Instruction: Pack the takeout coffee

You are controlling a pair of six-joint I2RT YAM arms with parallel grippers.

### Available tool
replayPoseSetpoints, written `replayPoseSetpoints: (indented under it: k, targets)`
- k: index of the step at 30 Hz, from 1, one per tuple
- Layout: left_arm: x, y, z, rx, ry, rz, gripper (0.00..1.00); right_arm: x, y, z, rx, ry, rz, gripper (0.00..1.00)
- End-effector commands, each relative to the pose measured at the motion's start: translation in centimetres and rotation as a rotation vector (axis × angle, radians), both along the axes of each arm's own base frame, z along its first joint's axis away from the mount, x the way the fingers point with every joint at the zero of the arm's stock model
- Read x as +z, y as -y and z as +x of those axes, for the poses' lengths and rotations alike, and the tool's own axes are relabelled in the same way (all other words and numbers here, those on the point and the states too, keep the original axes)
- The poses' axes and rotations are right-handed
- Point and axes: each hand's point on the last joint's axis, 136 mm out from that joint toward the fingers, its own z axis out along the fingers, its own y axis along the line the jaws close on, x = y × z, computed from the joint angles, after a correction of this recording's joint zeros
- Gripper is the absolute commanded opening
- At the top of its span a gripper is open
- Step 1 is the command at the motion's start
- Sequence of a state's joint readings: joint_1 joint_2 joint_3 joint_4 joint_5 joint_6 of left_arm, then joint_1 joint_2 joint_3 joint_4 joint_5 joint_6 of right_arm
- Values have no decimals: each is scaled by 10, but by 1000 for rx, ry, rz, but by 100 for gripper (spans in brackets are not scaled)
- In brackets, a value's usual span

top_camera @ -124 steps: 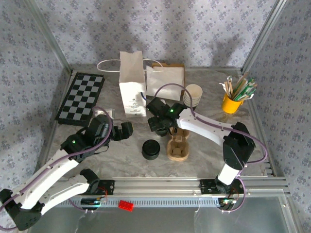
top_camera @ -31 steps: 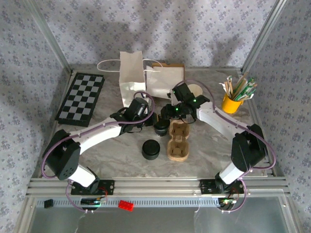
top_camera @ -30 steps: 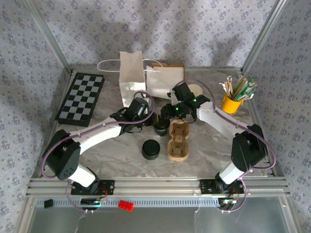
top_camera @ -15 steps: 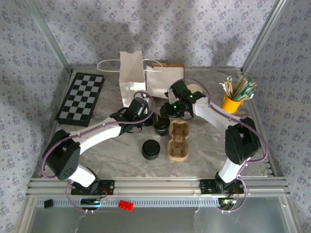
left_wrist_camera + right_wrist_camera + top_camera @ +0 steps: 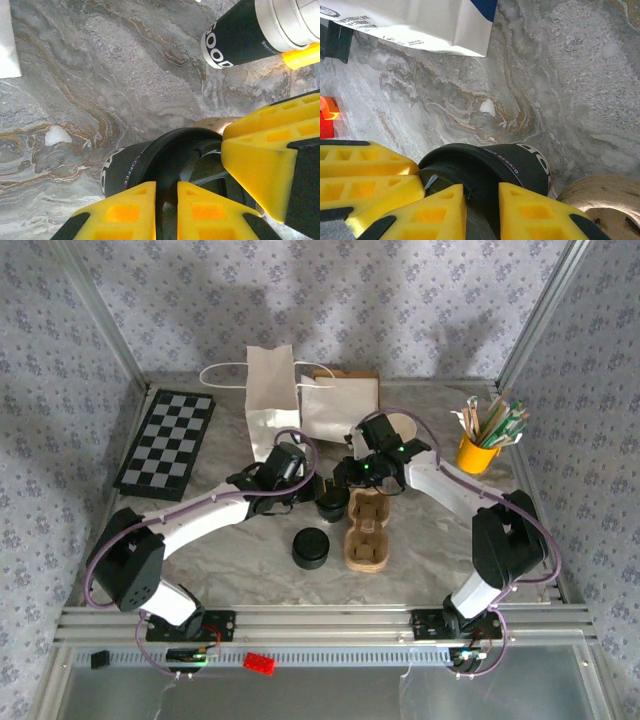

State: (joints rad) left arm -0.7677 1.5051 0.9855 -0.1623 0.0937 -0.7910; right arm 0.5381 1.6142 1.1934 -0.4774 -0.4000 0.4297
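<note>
The biggest change is on the left. 4 seconds back the left arm lay folded at its own side of the grey marbled table (image 5: 240,560). Now the left gripper (image 5: 303,484) has reached across to the takeout coffee (image 5: 332,503), a small dark-banded paper cup with a round black plastic lid. The cup itself has not shifted. It stands on the table just beside the far end of the brown moulded-pulp cup carrier (image 5: 366,532).

In the last second the right gripper (image 5: 354,474) has drawn its yellow fingers (image 5: 535,215) in. In the right wrist view they are now over the lid with only a narrow gap between them. The left wrist view shows the left gripper's 2 yellow fingers (image 5: 125,212) nearly together at the lid too (a finger of the right gripper looms beside them). So both grippers are at the lid of 1 cup at once.

My reading is that the lid is being seated or the cup steadied. Packing proper has not begun, since neither the carrier nor the upright white paper bag (image 5: 272,420) holds the cup yet.
</note>
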Motion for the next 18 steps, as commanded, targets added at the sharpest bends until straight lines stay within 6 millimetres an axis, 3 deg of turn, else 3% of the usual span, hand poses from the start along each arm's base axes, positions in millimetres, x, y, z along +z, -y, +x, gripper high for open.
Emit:
replayPoseSetpoints:
  k: [1, 8, 12, 18]
  targets:
    - [-49, -28, -34, -6, -180, 166, 16, -30, 15, -36, -8, -152, -94, 25]
    - [-21, -22, -20, -8, -102, 151, 22, -1, 21, -32, -23, -76, -103, 36]
    - [-11, -19, -16, -12, -74, 133, 23, 7, 25, -36, -25, -61, -106, 38]
    - [0, -14, -13, -20, -46, 98, 25, 8, 15, -53, 46, -75, -97, 41]
